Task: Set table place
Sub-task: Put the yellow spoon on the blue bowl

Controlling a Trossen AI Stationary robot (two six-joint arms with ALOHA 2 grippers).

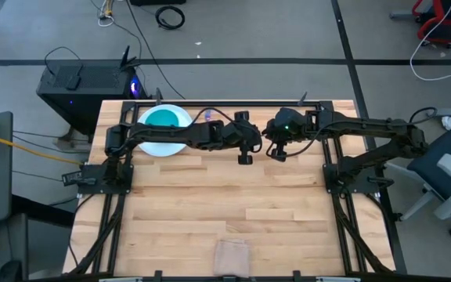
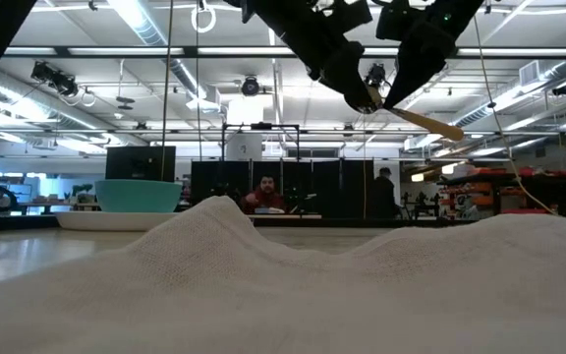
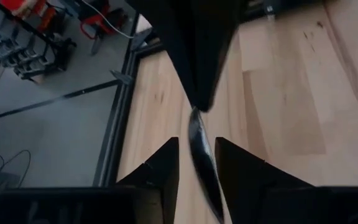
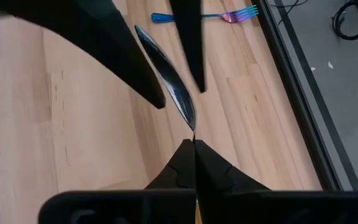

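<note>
Above the bench [image 1: 210, 211], a little to the right of the white plate [image 1: 151, 145], I have both arms meeting mid-air over the knife [image 4: 166, 81]. Right gripper [image 4: 194, 146] fingers are pressed together on the neck of the knife; the handle sticks out past it in the low view [image 2: 430, 121]. Left gripper [image 3: 197, 152] has its fingers spread either side of the knife blade, not clamped as far as I can see. Looks like a hand-over from right to left, my guess.

Done so far: teal bowl [image 1: 165, 119] sits on the plate at the far left of the bench. Fork [image 4: 204, 15] lies flat on the wood just right of the plate, near the far rail; can't tell if that's its final spot. Left to do: knife is in the air, needs laying beside the plate. Folded cloth [image 1: 232, 254] at the near edge, well apart from the plate, untouched
</note>
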